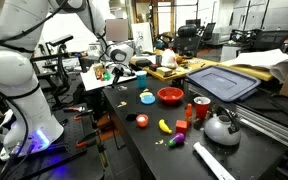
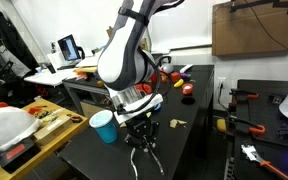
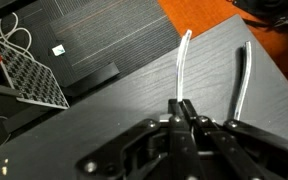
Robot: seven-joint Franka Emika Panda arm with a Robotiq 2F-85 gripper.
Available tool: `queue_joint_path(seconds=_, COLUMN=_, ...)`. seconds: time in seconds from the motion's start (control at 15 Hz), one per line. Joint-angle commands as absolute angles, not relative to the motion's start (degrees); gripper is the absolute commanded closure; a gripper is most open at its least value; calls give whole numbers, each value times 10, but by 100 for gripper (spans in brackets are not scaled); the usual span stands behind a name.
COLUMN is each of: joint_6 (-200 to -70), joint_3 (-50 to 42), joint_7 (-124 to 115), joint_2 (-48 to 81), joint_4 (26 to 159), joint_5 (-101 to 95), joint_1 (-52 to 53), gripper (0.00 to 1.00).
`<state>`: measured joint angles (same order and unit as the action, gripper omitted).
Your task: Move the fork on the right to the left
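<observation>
Two thin clear forks lie side by side on the black table. In the wrist view, a pale clear fork (image 3: 182,65) runs up from my jaws, and a darker fork (image 3: 242,75) lies apart to its right. My gripper (image 3: 181,106) is shut on the near end of the pale fork, low at the table surface. In an exterior view the gripper (image 2: 144,132) points down at the table, with both forks (image 2: 144,160) just below it. In an exterior view the gripper (image 1: 120,62) is at the far end of the table, and the forks are too small to make out.
A blue cup (image 2: 103,126) stands close beside the gripper. A perforated mesh piece (image 3: 29,78) lies off the table edge. Farther down the table are a red bowl (image 1: 170,96), a metal kettle (image 1: 221,127), a blue lid (image 1: 222,82) and toy food.
</observation>
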<state>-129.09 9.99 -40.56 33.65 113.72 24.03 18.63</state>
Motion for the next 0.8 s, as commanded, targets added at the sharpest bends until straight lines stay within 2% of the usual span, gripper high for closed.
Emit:
queue_joint_path(seconds=0.0, joint_6=-1296, joint_3=102, joint_7=-429, joint_2=357, joint_4=1116, joint_5=248, joint_1=191, gripper=99)
queue_joint_path(seconds=0.27, joint_6=-1305, joint_3=101, joint_7=-428, joint_2=366, joint_4=1111, joint_5=245, joint_1=194, gripper=99)
queue_joint_path(seconds=0.33, joint_6=-1308, joint_3=101, joint_7=-426, joint_2=366, joint_4=1111, joint_5=243, joint_1=195, gripper=70)
queue_joint_path(seconds=0.47, joint_6=-1319, joint_3=100, joint_7=-427, joint_2=365, joint_4=1114, joint_5=243, joint_1=198, gripper=62)
queue_joint_path(seconds=0.73, joint_6=-1350, joint_3=97, joint_7=-418, joint_2=353, joint_4=1128, joint_5=241, joint_1=194, gripper=31)
